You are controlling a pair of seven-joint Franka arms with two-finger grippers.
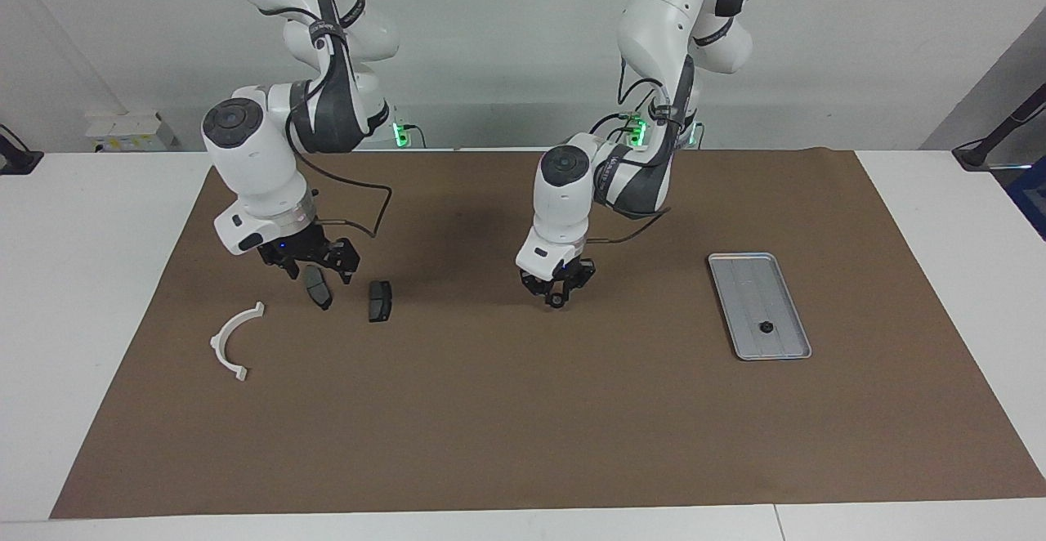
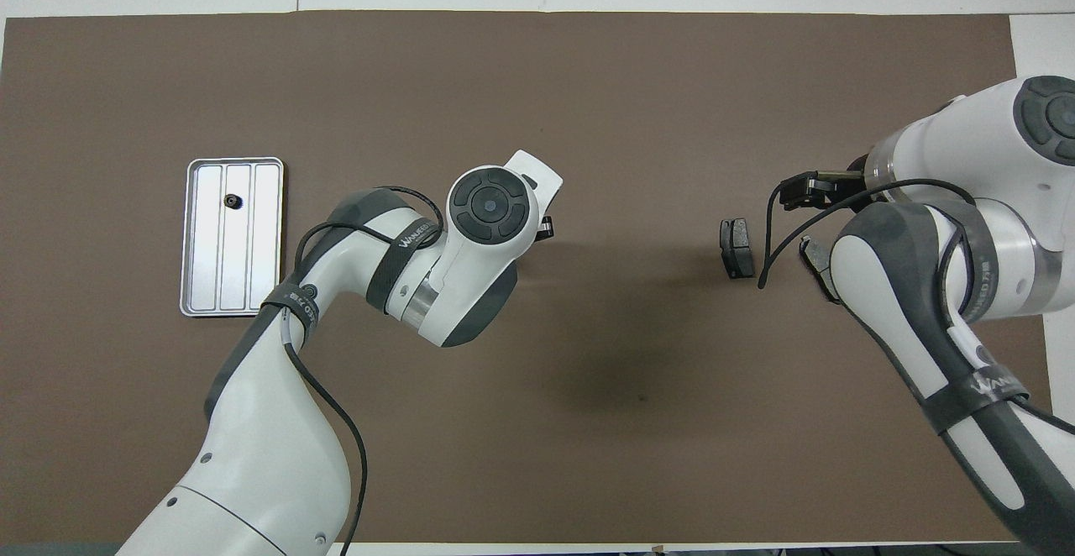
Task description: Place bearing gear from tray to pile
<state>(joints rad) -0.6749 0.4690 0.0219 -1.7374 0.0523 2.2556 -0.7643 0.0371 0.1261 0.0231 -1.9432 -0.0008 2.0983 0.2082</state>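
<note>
The silver tray (image 1: 748, 279) (image 2: 206, 270) lies toward the left arm's end of the mat, with one small black bearing gear (image 1: 766, 327) (image 2: 229, 200) in it. My left gripper (image 1: 557, 294) (image 2: 546, 227) hangs low over the mat's middle, shut on another small dark ring-shaped bearing gear (image 1: 556, 301). The pile lies toward the right arm's end: a white half-ring bracket (image 1: 233, 337) and two dark pads (image 1: 379, 300) (image 1: 317, 288) (image 2: 737, 247). My right gripper (image 1: 313, 270) (image 2: 804, 224) waits open well above the table by the pad nearer the bracket. The overhead view hides the bracket and part of that pad under the right arm.
A brown mat (image 1: 523, 410) covers most of the white table (image 1: 90, 279). Bare mat lies between the left gripper and the pile.
</note>
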